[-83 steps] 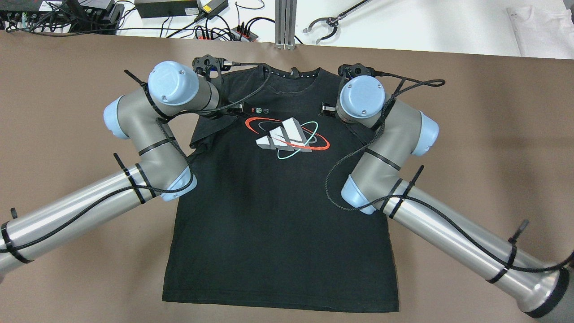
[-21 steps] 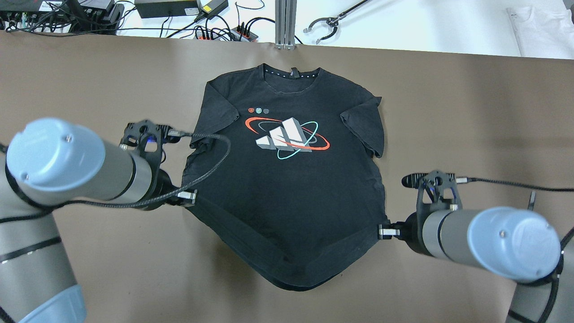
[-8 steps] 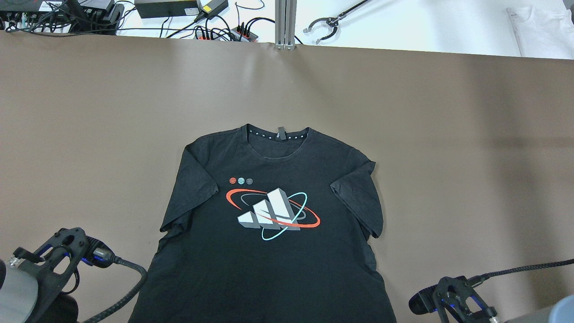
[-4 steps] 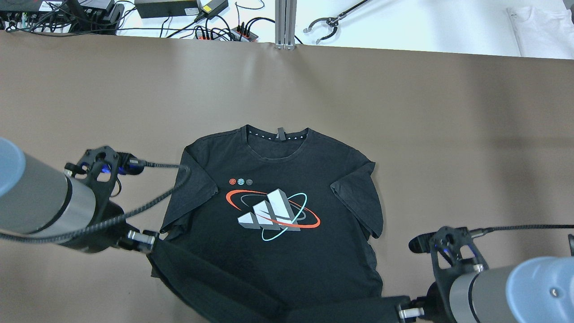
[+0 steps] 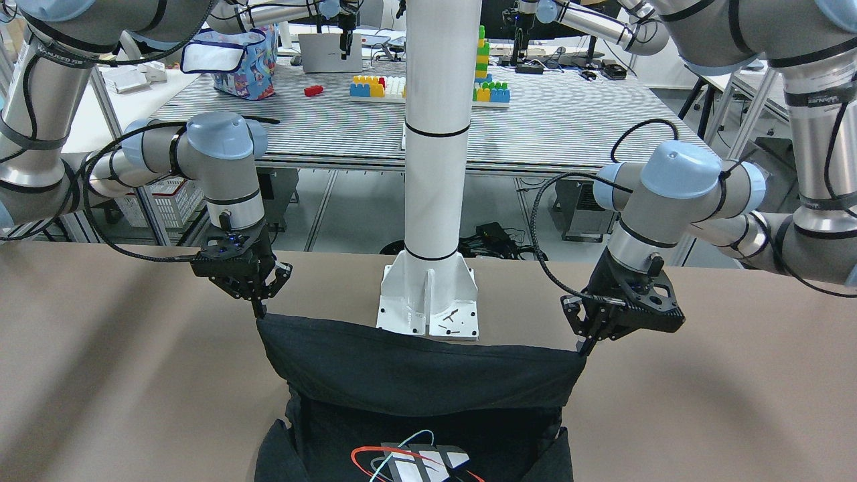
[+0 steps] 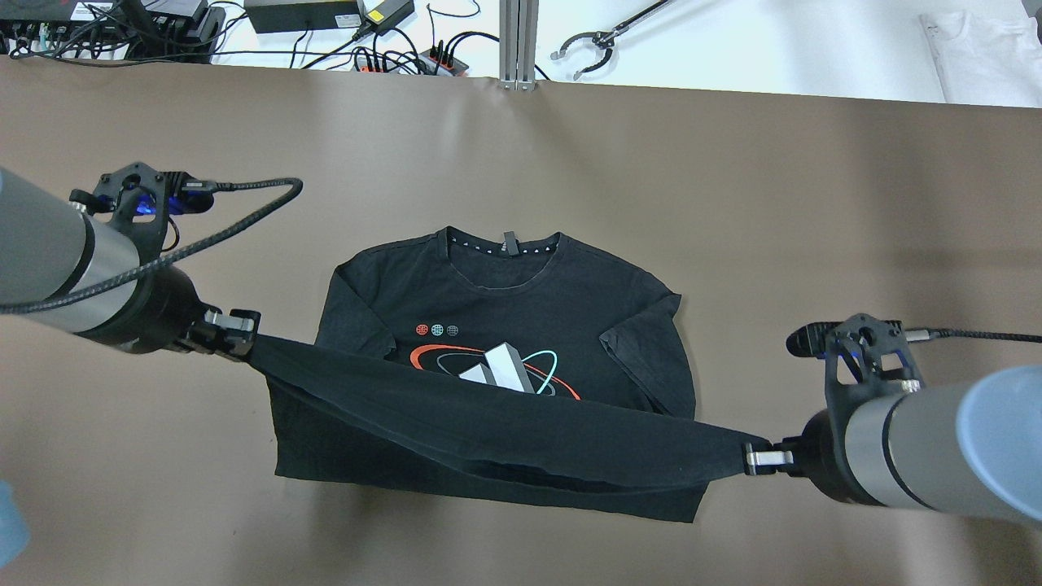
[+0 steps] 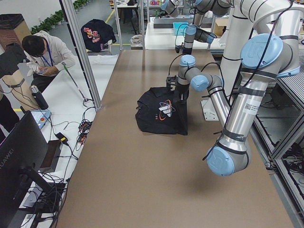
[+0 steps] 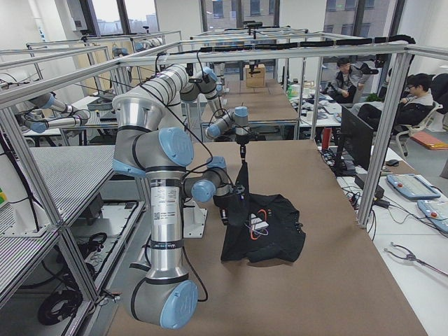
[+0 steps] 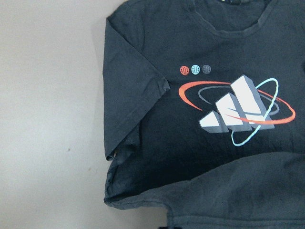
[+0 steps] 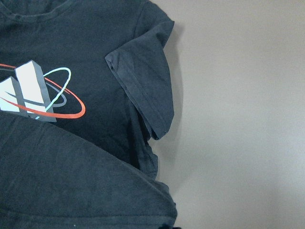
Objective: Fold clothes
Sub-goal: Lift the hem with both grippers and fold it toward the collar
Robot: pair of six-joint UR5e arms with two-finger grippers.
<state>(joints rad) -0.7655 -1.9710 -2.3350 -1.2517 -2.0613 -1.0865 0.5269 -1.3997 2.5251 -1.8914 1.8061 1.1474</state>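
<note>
t-shirt (image 6: 505, 297) logo (image 9: 238, 112) whole in left wrist view, half-covered overhead

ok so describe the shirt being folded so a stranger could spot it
In the middle of the brown table lies a black T-shirt, its bottom hem lifted and stretched taut. Its red and teal ring print sets it apart from the white garment on the white surface beyond.

Logo half hidden
Lifted hem (image 6: 521, 439) of the black T-shirt (image 6: 505, 301) covers the logo's (image 6: 501, 370) near half.
</note>
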